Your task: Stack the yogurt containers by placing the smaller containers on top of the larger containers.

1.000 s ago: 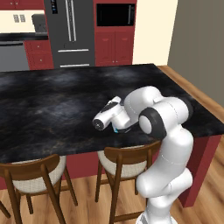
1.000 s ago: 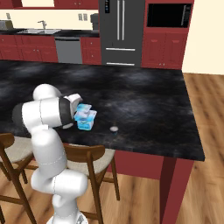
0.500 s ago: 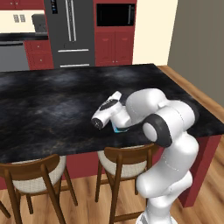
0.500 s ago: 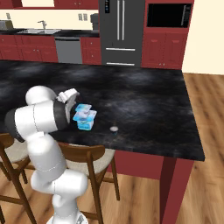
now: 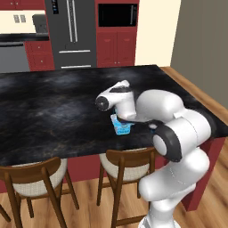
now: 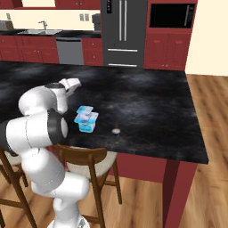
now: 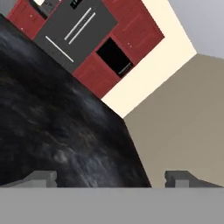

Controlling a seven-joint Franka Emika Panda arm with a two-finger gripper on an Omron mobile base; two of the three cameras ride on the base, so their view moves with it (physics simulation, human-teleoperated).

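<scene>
Black stone worktop (image 6: 147, 107) island, fridge and red cabinets behind it, two wooden stools at its near edge. White arm bends over that near edge, forearm lying low above the surface.

Larger tub (image 6: 87, 125), squarish light-blue, sits on the worktop near the near edge, just beside the arm's elbow. In the right base view the small cup (image 6: 83, 111) looks to be resting on the tub's lid, tilted or a bit off-centre, though it's too small to say if it sits flat. In the left base view the tub (image 5: 122, 128) peeks out under the forearm; the cup is covered by the arm there.

Tiny whitish disc (image 6: 116, 131) lies on the worktop, near the tub on the side away from the arm. Not a task thing.

Hand (image 7: 113, 178): finger tips wide apart at the bottom of the hand view, nothing between them, so it's spread and empty. It looks out across bare worktop toward the far corner and the wall, not at the tub.

Key relation: the stack lies below and behind the hand, toward the robot's base, and off its line of sight. Judging by this, stacking is likely done; any correction would need the hand to turn back down toward the tub.
</scene>
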